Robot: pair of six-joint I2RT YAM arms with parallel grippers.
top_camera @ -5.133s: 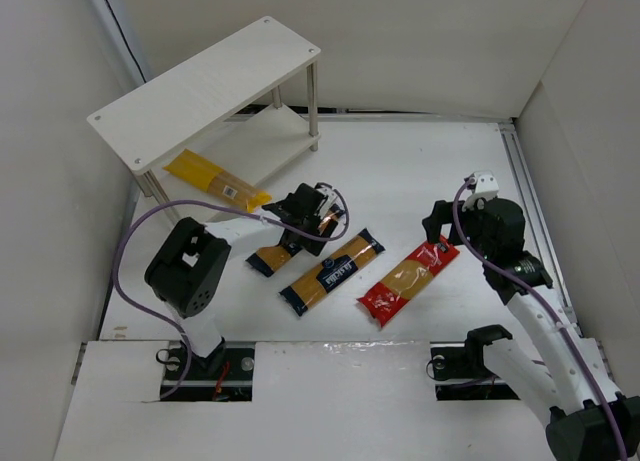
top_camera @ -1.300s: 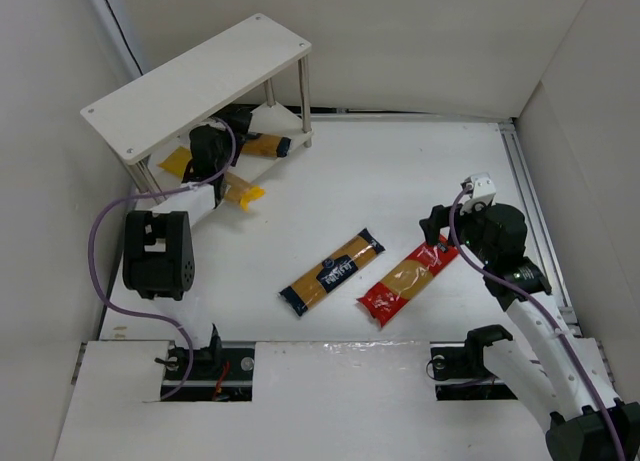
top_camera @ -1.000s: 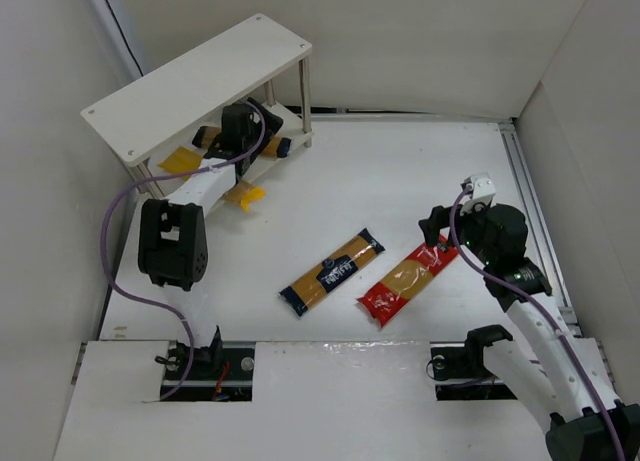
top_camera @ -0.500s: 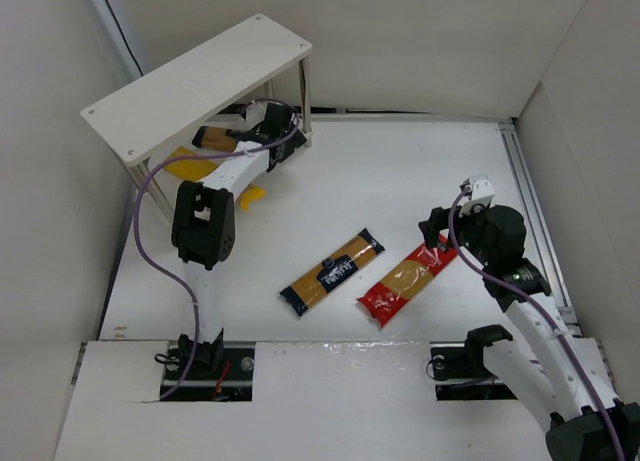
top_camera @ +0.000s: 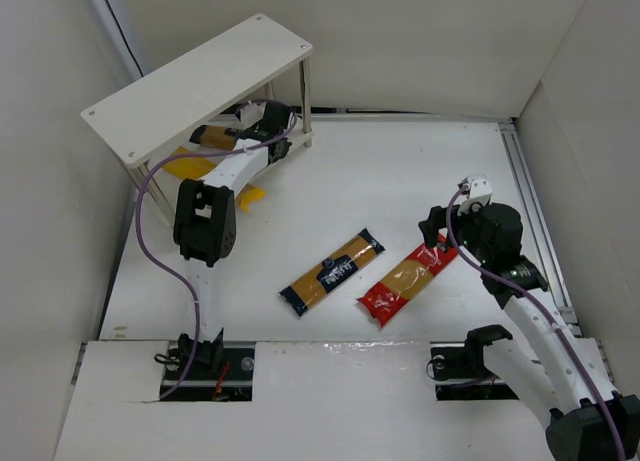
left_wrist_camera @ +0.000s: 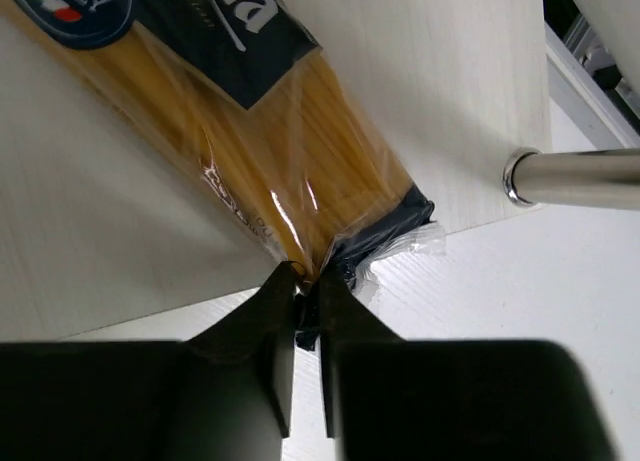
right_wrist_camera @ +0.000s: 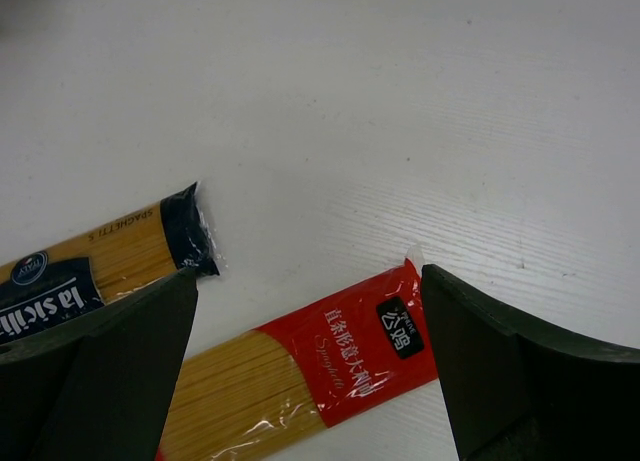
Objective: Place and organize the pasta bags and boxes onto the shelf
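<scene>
The white shelf [top_camera: 200, 81] stands at the back left. One orange-yellow pasta pack [top_camera: 215, 136] [left_wrist_camera: 300, 151] lies on its lower tier [left_wrist_camera: 450, 81]. My left gripper [top_camera: 272, 131] [left_wrist_camera: 305, 281] is shut on that pack's near navy corner. A plain yellow pack [top_camera: 190, 164] also lies on the lower tier, its near end jutting out over the edge. A second orange-yellow pack [top_camera: 332, 272] [right_wrist_camera: 100, 261] and a red pack [top_camera: 408, 279] [right_wrist_camera: 330, 361] lie mid-table. My right gripper [top_camera: 437, 231] [right_wrist_camera: 310, 273] hangs open well above the red pack's far end, touching nothing.
A metal shelf leg [left_wrist_camera: 580, 176] [top_camera: 303, 101] stands close to the right of my left gripper. White walls close in the table on the left, back and right. A metal rail [top_camera: 525, 201] runs along the right edge.
The left arm carried an orange-yellow pack from the table onto the lower tier, let go, moved along it to its right end and closed there. The right arm has stayed put.
</scene>
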